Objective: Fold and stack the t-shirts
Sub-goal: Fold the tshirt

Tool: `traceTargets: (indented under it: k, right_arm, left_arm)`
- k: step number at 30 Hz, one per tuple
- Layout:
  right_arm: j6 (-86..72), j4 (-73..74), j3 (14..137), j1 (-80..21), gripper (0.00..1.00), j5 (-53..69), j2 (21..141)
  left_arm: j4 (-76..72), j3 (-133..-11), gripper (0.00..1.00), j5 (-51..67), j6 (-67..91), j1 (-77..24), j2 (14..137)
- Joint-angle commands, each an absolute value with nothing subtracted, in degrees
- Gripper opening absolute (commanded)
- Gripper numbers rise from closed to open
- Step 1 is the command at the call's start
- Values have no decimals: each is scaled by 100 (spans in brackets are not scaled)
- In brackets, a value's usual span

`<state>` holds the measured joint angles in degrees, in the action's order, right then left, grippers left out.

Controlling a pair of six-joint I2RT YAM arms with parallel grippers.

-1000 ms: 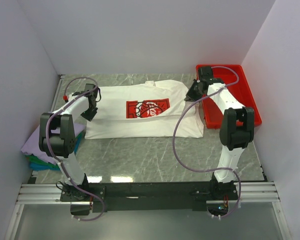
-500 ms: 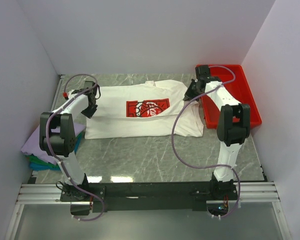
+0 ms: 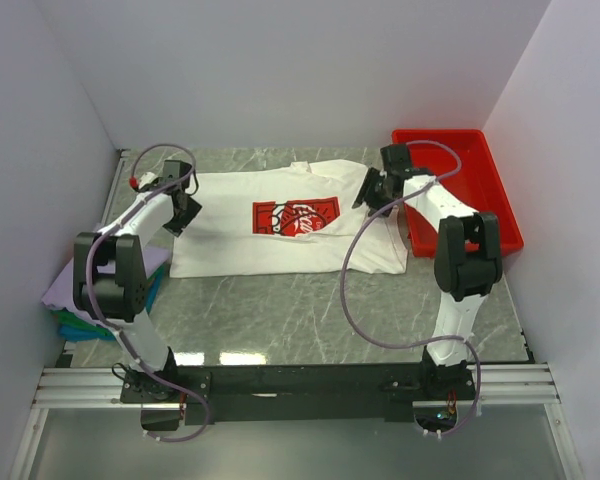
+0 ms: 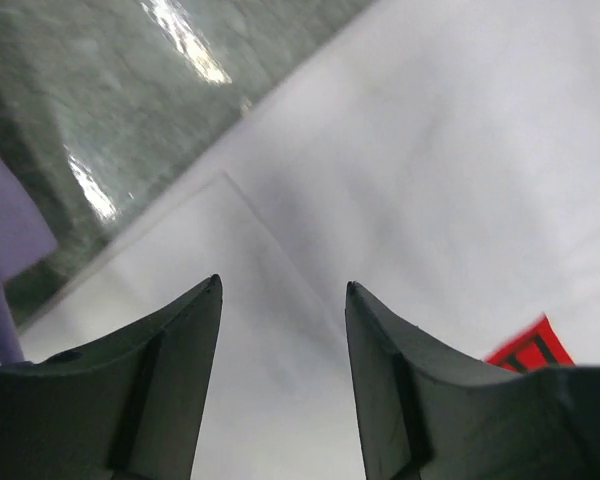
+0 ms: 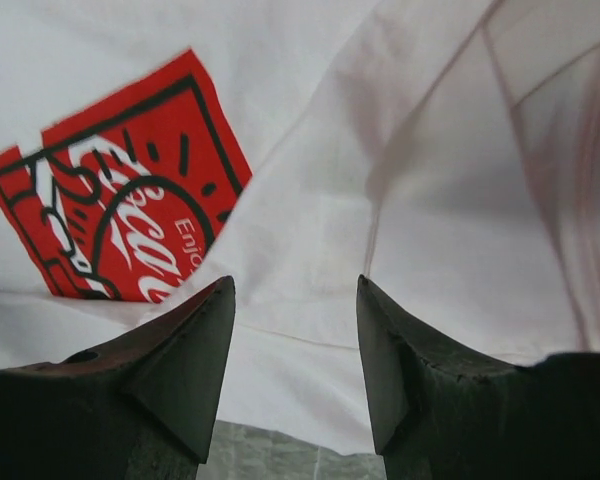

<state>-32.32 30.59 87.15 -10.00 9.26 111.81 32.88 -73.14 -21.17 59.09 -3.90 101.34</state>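
The white t-shirt (image 3: 280, 245) lies partly folded on the marble table, its red chest print (image 3: 296, 216) facing up. My left gripper (image 3: 182, 208) hovers over the shirt's left edge, open. In the left wrist view the gripper (image 4: 283, 290) has mostly white cloth (image 4: 410, 180) below its fingers. My right gripper (image 3: 370, 190) is open over the shirt's right shoulder. In the right wrist view the gripper (image 5: 295, 285) sits above creased white cloth (image 5: 450, 200), with the red print (image 5: 120, 190) to the left. Folded lavender (image 3: 60, 290) and green-blue t-shirts (image 3: 80, 328) are stacked at the left.
A red plastic tray (image 3: 490, 180) stands at the back right, beside the right arm. White walls close in the table on three sides. Bare marble (image 3: 300, 310) lies between the shirt and the arm bases. The lavender shirt (image 4: 5, 230) shows at the left wrist view's edge.
Both grippers have opened and let go of the white shirt, which now lies partly folded. The right gripper has shifted left over the shirt and the left one slightly toward the back.
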Motion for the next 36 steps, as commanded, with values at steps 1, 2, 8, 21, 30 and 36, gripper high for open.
traceTargets:
  k: [1,2,8,21,30,36]
  right_arm:
    - [-3295,2279,7782,-1282,59,870,10618]
    - [-3313,2137,7604,-1318,59,870,10600]
    - [-3471,1547,6926,-1512,54,668,10679]
    - [-3832,1248,6661,-1521,37,290,10599]
    - [-3779,1440,7030,-1529,29,185,10661]
    - [-3639,1739,7680,-1608,4,193,10924]
  left_arm:
    - [2857,-6971,58,-1793,5739,-694,9519]
    - [2674,-6700,58,-1749,5774,-816,9379]
    - [2233,-5969,58,-1512,5941,-1098,9062]
    - [2048,-5458,57,-1573,5889,-1336,8824]
    - [1934,-5177,56,-1556,5854,-1345,8684]
    - [1916,-5115,56,-1538,5827,-1354,8631]
